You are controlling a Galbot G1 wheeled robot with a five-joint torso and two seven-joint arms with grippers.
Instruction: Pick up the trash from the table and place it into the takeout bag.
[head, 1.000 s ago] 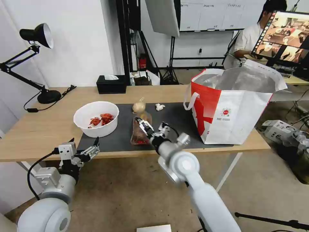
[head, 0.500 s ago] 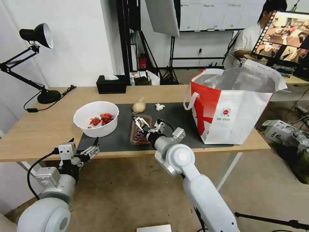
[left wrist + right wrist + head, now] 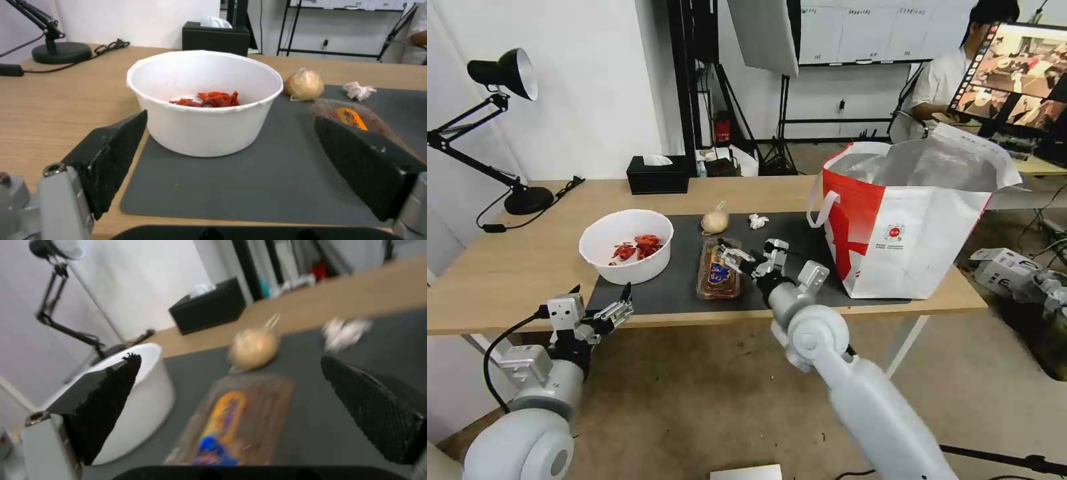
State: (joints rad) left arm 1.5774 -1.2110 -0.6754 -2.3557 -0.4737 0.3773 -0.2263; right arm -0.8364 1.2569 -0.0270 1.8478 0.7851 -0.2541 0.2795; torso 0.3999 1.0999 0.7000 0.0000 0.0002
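Fingers of my right gripper (image 3: 735, 257) spread open above the clear tray (image 3: 718, 269) on the worktop (image 3: 514, 267); its wrist view blurs the tray label. Left gripper (image 3: 602, 309), open, faces the white bowl (image 3: 205, 100); takeout bag (image 3: 904, 220) stands right.

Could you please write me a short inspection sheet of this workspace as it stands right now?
Surface: long light-wood table with dark grey mat.
Job's things: white round bowl of red scraps, clear plastic tray, beige pouch, crumpled tissue lie on the mat; white-and-red takeout bag stands open beside them.
Clutter: black tissue box, black desk lamp.
Grippers: right gripper open over the tray; left gripper open at the table's near edge.
Cables: lamp cord.
Surroundings: monitor, stands.
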